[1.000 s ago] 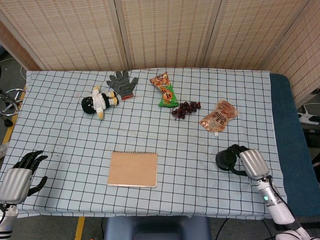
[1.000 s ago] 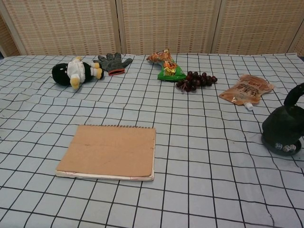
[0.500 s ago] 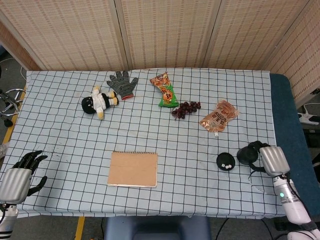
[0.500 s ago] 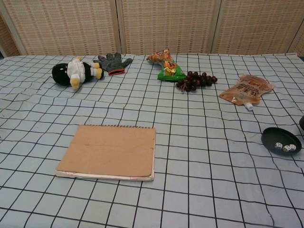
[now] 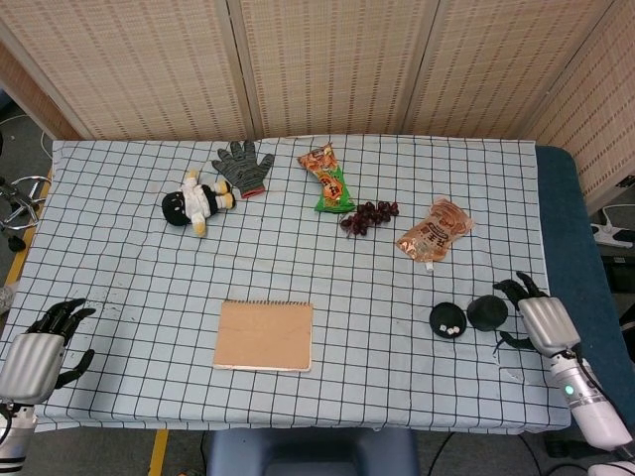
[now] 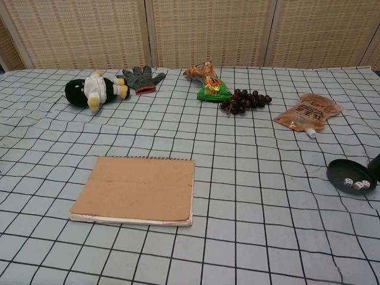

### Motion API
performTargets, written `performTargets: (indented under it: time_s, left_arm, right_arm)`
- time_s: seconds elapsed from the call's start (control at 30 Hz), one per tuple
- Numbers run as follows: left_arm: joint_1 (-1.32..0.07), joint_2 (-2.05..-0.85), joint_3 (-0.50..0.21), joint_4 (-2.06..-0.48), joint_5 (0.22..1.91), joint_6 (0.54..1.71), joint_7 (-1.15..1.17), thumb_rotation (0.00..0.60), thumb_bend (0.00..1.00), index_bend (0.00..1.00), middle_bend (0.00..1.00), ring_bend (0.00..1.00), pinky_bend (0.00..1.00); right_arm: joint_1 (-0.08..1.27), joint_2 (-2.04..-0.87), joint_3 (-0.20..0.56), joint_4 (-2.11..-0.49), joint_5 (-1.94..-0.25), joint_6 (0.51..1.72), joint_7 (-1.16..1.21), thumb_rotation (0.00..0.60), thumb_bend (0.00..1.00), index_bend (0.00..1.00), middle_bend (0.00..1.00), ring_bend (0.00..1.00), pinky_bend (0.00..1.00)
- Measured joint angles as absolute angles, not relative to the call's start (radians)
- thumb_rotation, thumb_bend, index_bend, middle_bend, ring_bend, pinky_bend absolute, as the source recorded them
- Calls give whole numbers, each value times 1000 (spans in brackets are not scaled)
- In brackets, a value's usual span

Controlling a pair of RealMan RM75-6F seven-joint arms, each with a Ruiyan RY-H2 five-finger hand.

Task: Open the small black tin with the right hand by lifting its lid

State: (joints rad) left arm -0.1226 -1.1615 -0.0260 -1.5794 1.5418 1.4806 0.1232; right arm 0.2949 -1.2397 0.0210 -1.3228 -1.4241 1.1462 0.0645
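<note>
The small black tin [image 5: 447,319] stands uncovered on the checked cloth at the right, with three white dice inside; the chest view shows it too [image 6: 350,176]. Its round black lid [image 5: 486,312] lies flat on the cloth just right of the tin, and only its edge [image 6: 376,168] shows at the chest view's border. My right hand [image 5: 541,319] sits just right of the lid, fingers spread and holding nothing. My left hand [image 5: 40,352] hovers at the table's near left corner, fingers apart and empty.
A brown notebook [image 5: 264,335] lies front centre. Along the far side lie a penguin plush [image 5: 196,203], grey glove [image 5: 243,166], snack packet [image 5: 329,178], dark grapes [image 5: 369,216] and an orange pouch [image 5: 435,231]. The table's right edge [image 5: 544,248] is close to my right hand.
One second ago my right hand was lifting the lid off the tin. It carried the lid right, set it down beside the tin and let go. The left hand stayed still.
</note>
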Motion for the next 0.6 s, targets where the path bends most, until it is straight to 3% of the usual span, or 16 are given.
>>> performTargets:
  time_s: [0.23,0.43,0.6]
  left_arm:
    - [-124,-1164,-24,-1578,1540,1475,129,600,340,233,146,144,414]
    - [-121,-1160,-20,-1575,1535,1470,132,600,340,233,146,143,415]
    - [-122,-1161,-29,-1572,1526,1472,125,600,340,233,145,144,414]
  right_arm:
    - [274,-1220,17,-1371,-1451,1208,44,600,114,37,23,0,186]
    - [225,-1247,19,-1364,-1531,1396,48,600,114,49,23,0,186]
    - [170,-1264,19,-1372,-1567,1519,-94,600,114,53,23,0,185]
